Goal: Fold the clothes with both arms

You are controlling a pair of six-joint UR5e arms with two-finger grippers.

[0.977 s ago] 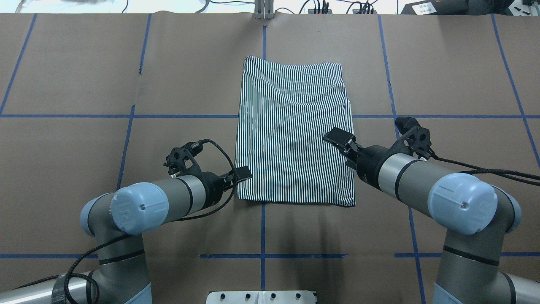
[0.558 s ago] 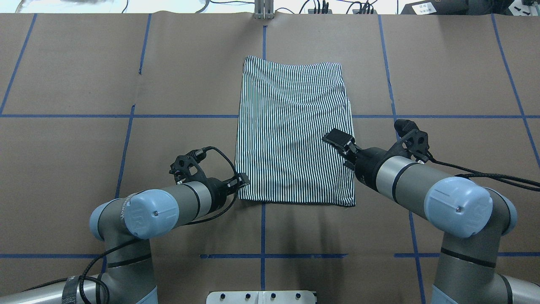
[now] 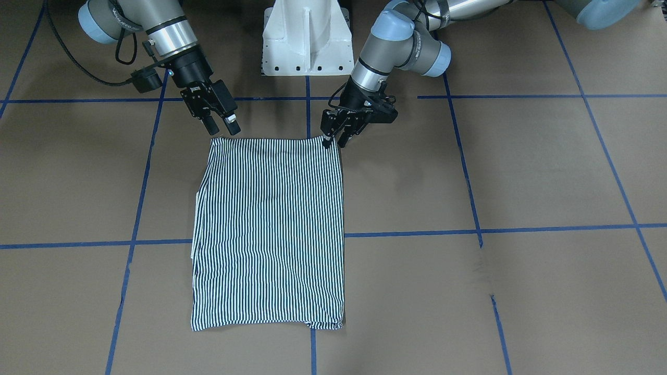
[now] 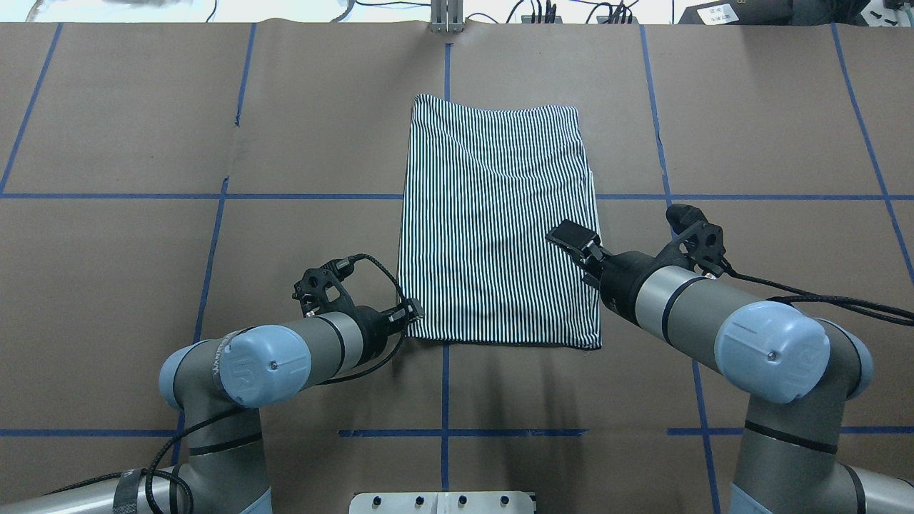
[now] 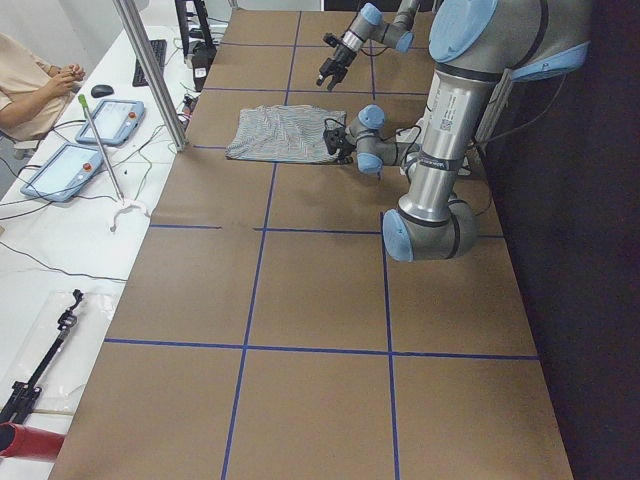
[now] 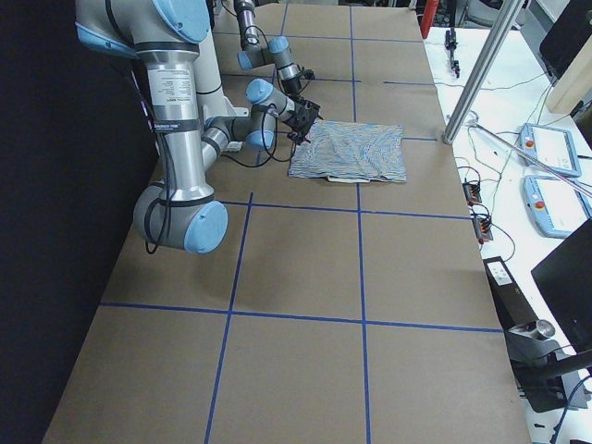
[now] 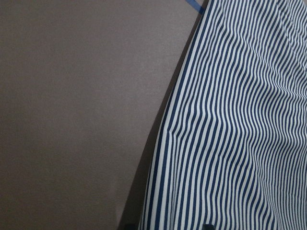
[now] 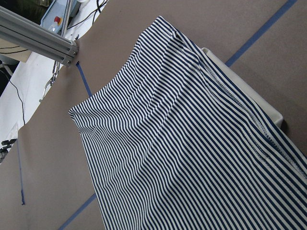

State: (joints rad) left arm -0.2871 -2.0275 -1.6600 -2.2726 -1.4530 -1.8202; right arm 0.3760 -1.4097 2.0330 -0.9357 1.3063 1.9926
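Striped navy-and-white cloth: polo shirt [image 3: 268,229] folded to a tall rectangle, flat on the counter [image 3: 469,286], straight out from the white pedestal base [image 3: 305,41], one short edge towards it. Left hand [image 3: 335,140] down at the base-side corner on its own side, fingers parted a little, cloth edge running between them in the wrist view, nothing gripped yet. Right hand [image 3: 224,128] raised above the other base-side corner, fingers apart, empty. Looks like the set-up for lifting the base-side edge and carrying it away from the base. Risks from here: pinching only the top layer at the left corner, with several layers likely stacked there, peeling the fold apart on lifting; closing on bare counter with the tips set just outside the edge; dropping the right hand off-corner from its height, giving a skewed grip and a crooked fold; lifting one hand ahead of the other, dragging the whole shirt across the counter
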